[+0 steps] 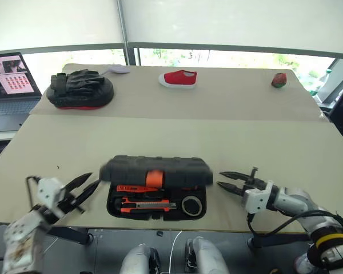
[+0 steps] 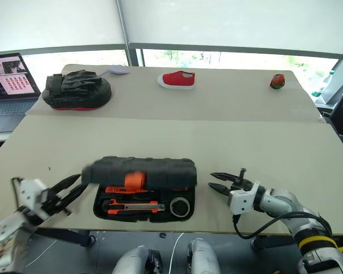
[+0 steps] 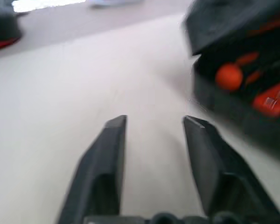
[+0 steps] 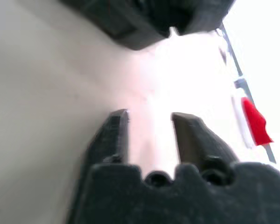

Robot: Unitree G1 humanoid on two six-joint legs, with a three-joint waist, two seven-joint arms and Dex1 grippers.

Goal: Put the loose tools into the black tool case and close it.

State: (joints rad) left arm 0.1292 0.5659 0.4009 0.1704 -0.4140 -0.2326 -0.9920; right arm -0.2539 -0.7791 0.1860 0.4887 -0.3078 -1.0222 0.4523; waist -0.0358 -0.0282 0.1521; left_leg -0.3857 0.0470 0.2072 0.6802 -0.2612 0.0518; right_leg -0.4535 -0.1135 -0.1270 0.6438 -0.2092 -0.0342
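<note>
Closing the tool case (image 1: 155, 171) is your step: from the head views its lid hangs half down over the tools, at the bench (image 1: 177, 134) front edge, both grippers beside it. Left gripper (image 3: 154, 126) jaws apart, empty. Right gripper (image 4: 149, 116) likewise; press the lid evenly.

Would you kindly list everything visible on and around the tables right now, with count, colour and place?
tool case: one, black, front table near edge, lid partly down, not shut.
tools in the case: several, orange-black, lower tray; exact count unclear.
tape roll: one, dark, case's right end.
padded mitt: one, black with red edge, back table, left.
shoe: one, red with white sole, back table, centre.
small object: one, red-green, back table, right.
laptop: one, open, far left.
left gripper: open, left of the case, holding nothing.
right gripper: open, right of the case, holding nothing.
</note>
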